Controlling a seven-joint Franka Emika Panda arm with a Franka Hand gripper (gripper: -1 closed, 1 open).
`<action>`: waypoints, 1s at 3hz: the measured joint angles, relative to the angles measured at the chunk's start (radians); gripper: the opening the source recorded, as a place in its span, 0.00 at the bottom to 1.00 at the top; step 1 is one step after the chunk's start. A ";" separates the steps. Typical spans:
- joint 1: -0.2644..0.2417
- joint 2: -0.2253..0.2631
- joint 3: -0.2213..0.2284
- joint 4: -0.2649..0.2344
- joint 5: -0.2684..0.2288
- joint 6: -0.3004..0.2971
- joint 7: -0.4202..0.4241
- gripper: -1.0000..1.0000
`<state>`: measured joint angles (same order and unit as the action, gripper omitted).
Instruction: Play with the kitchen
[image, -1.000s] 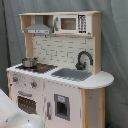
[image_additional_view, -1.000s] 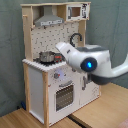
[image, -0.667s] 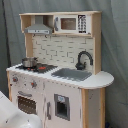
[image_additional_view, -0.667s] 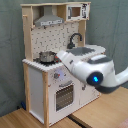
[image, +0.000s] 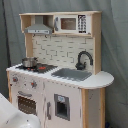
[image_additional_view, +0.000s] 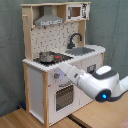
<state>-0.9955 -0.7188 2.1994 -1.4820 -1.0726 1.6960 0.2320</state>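
Arm (image_additional_view: 87, 82) reaching twd kitchen (image: 60, 75) front by knobs (image_additional_view: 56, 75); claw state can't tell. Step: approach. Next prob needs fine align on knob/oven door (image_additional_view: 64, 96).

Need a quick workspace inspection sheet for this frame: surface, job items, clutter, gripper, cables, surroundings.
Surface: wooden tabletop under the kitchen in the second exterior view.
Job's things: toy kitchen upright; small pot on the stovetop; black faucet behind the grey sink; oven door looks shut; grey hood and microwave on the upper shelf.
Clutter: nothing seen.
Gripper: arm reaches to the kitchen's front edge by the knobs; its tip cannot be made out.
Cables: nothing seen.
Surroundings: grey curtain behind the kitchen in both exterior views.
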 joint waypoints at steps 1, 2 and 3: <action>0.030 0.004 -0.002 -0.078 -0.077 0.035 -0.002 1.00; 0.051 0.014 -0.004 -0.165 -0.152 0.067 0.002 1.00; 0.067 0.031 -0.010 -0.257 -0.223 0.093 0.015 1.00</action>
<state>-0.9285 -0.6880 2.1889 -1.7393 -1.2954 1.7893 0.2469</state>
